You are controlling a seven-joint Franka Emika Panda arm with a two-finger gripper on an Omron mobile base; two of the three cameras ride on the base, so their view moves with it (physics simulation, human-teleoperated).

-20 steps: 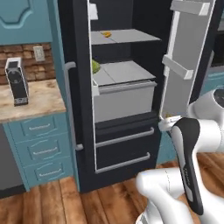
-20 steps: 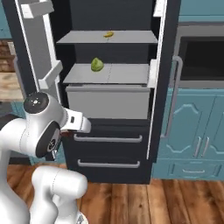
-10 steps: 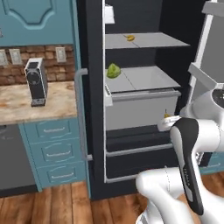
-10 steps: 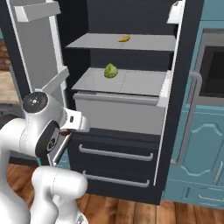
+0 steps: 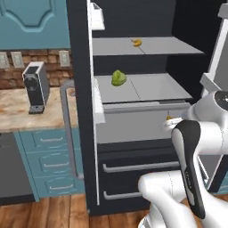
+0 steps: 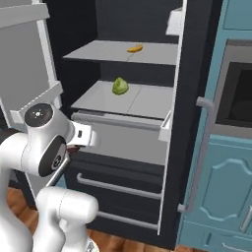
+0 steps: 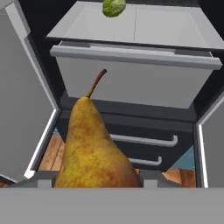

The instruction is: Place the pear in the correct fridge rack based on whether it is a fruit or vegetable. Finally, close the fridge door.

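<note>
The pear (image 7: pixel 94 151), golden-brown with a dark stem, stands upright close before the hand camera, and my gripper (image 5: pixel 172 122) is shut on it. A sliver of the pear (image 5: pixel 168 118) shows at the hand, in front of the fridge's grey drawer. The fridge rack (image 5: pixel 156 48) (image 6: pixel 108 51) is the upper grey shelf, above and beyond the hand, and it bears a yellow banana (image 5: pixel 136 42) (image 6: pixel 134 48). On the lower slab (image 5: pixel 151 89) lies a green leafy vegetable (image 5: pixel 118 78) (image 6: pixel 119 86) (image 7: pixel 113 7).
Both fridge doors stand open: one (image 6: pixel 27 74) to the arm's left, the other (image 5: pixel 220 62) at its right. Pull-out drawers (image 5: pixel 133 167) sit under the shelves. A coffee machine (image 5: pixel 35 87) stands on the counter (image 5: pixel 18 113) at left. An oven (image 6: pixel 238 88) is at right.
The whole picture has shifted and grown: the base has driven closer to the open fridge. The pear stays in the shut gripper, and the arm's pose looks the same.
</note>
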